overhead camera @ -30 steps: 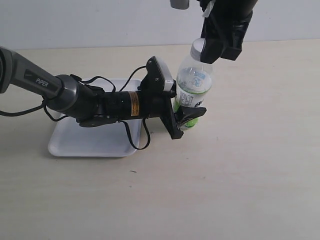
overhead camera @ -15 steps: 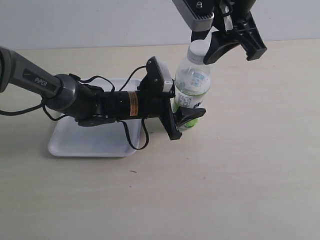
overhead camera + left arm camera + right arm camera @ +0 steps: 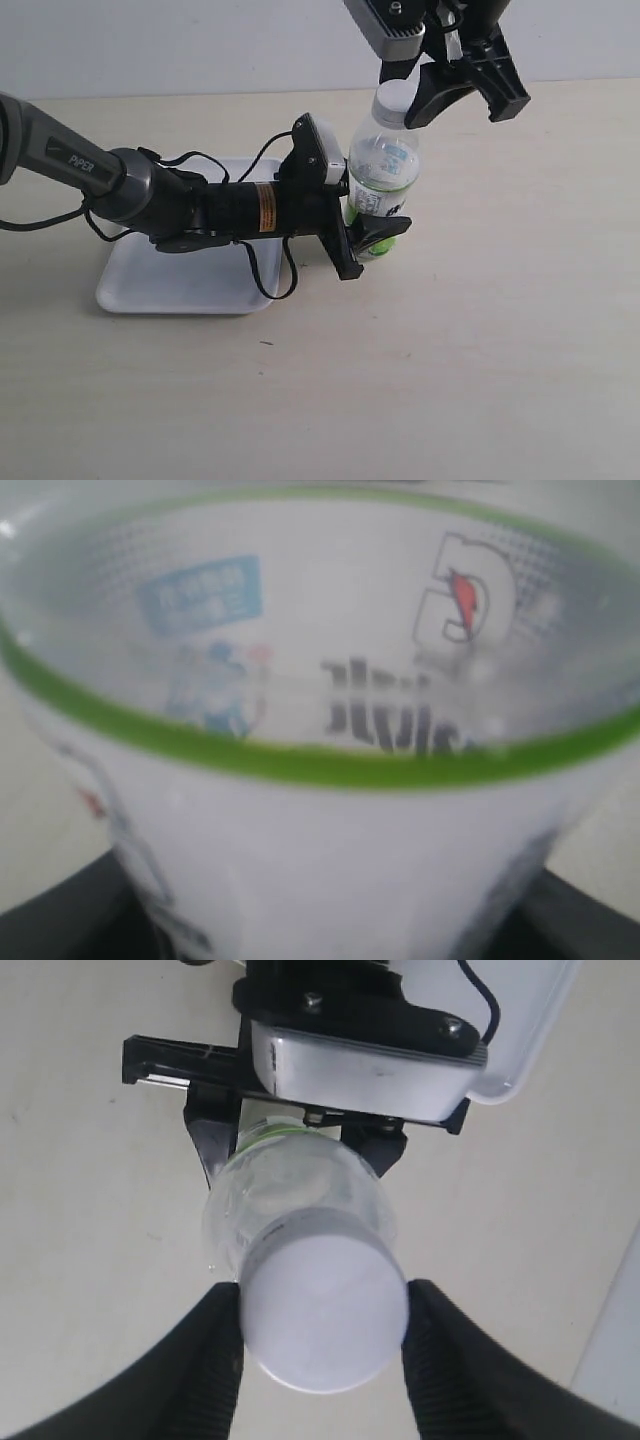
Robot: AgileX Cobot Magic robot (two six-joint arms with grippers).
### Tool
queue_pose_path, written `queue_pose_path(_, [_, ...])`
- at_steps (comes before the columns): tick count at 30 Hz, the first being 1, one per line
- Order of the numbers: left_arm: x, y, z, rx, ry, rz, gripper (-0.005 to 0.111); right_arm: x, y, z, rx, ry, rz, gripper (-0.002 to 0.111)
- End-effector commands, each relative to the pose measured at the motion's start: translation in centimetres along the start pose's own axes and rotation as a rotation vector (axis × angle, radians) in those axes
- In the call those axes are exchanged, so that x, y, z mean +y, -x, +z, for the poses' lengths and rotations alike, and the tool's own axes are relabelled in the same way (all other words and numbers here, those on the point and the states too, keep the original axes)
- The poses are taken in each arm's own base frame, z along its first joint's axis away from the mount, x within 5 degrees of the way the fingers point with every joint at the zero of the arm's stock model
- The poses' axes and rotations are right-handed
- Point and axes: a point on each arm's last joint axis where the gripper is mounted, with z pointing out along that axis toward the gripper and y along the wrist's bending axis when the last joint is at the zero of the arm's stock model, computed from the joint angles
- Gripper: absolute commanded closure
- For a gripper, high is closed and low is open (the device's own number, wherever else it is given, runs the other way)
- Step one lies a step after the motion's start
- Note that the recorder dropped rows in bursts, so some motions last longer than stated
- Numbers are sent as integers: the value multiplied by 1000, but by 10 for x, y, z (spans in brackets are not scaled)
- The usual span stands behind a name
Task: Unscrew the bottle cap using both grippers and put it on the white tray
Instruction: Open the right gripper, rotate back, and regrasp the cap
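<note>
The blurred green-and-white label [image 3: 300, 860] fills the left wrist view, so little else shows there. From outside, the left gripper [image 3: 372, 236] is clamped low on the clear plastic bottle [image 3: 385, 165]. The right gripper [image 3: 322, 1292], its arm cut off above, has its fingers apart on either side of the round white cap [image 3: 395, 98], which sits on the bottle's neck. Behind the left gripper, black cables [image 3: 262, 285] and the arm cover part of the white tray [image 3: 150, 285] on the desk [image 3: 450, 350].
</note>
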Motion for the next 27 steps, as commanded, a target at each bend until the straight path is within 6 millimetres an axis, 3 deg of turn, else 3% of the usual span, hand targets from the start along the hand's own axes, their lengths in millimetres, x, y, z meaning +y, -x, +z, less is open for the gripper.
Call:
queue_pose_path(1, [-1, -7, -1, 62, -2, 3, 107, -1, 4, -2, -41, -18, 184, 46])
queue_pose_path(4, [-1, -7, -1, 62, -2, 3, 107, -1, 4, -2, -46, -16, 301, 32])
queue_pose_path(11, [-1, -7, -1, 62, -2, 3, 107, -4, 8, -2, -101, -29, 651, 32])
queue_pose_path(15, [-1, -7, -1, 62, -2, 3, 107, -8, 8, -2, -132, -45, 1091, 33])
queue_pose_path(17, [-1, -7, -1, 62, -2, 3, 107, -7, 8, -2, -132, -31, 1218, 33])
queue_pose_path(21, [-1, -7, -1, 62, -2, 3, 107, -6, 8, -2, -124, -13, 1370, 33])
queue_pose_path(27, [-1, -7, -1, 62, -2, 3, 107, 1, 0, -2, -1, -5, 1448, 33])
